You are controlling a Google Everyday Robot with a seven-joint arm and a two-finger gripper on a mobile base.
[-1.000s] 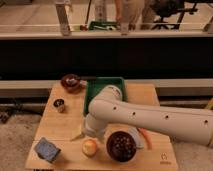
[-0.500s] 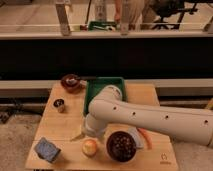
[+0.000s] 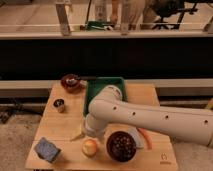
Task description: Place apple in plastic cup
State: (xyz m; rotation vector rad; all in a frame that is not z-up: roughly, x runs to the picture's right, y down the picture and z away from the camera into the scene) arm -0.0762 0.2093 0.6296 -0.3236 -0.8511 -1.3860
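- The apple (image 3: 90,146) lies on the wooden surface (image 3: 60,125), a short gap to the left of the dark brown bowl (image 3: 121,146), which serves here as the landmark.
- Compared with half a second and a full second ago, nothing has visibly shifted: the apple, the bowl and the white arm (image 3: 150,117) sit in the same places, so the robot appears to be pausing, not carrying anything.
- The end effector (image 3: 89,128) hangs up and to the left of the bowl, just above the apple; it is open. The apple looks free on the surface, not lifted.
- The plastic cup cannot be picked out with confidence; it may be hidden behind the arm, just above the bowl.
- An orange stick (image 3: 145,138) shows just right of the bowl. A green tray (image 3: 102,85) sits well above it, a dark red bowl (image 3: 71,81) farther up-left, a small metallic cup (image 3: 59,105) to the upper left, and a blue sponge (image 3: 47,149) far left.
- Judged from this stillness, the pick has not yet been completed; the task is at its early stage, with the grasp and the move to the cup still ahead.
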